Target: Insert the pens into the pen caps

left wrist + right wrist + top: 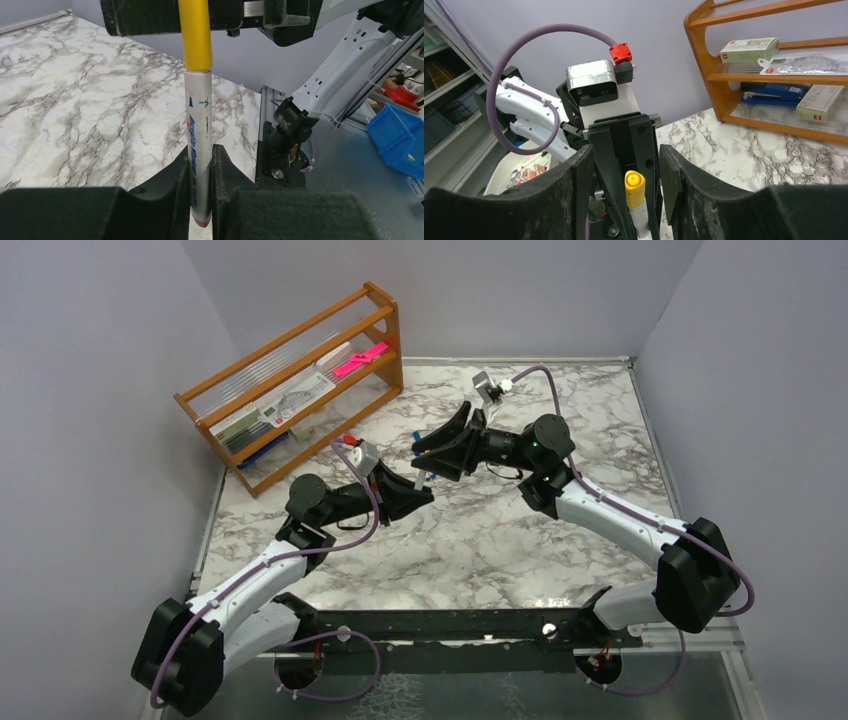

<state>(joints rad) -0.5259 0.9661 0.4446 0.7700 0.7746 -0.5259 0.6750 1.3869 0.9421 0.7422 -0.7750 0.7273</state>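
The left gripper [202,167] is clamping the lower barrel of a thin white marker pen [199,125] and holding it upright above the grey-veined marble table [75,100], while a short yellow plastic cap [196,35] is sitting on the pen's upper end. The right gripper [626,155] is straddling that cap with its jaws apart, touching neither side. This pen is looking capped or nearly so, and any other pens and caps are showing too small overhead to judge.
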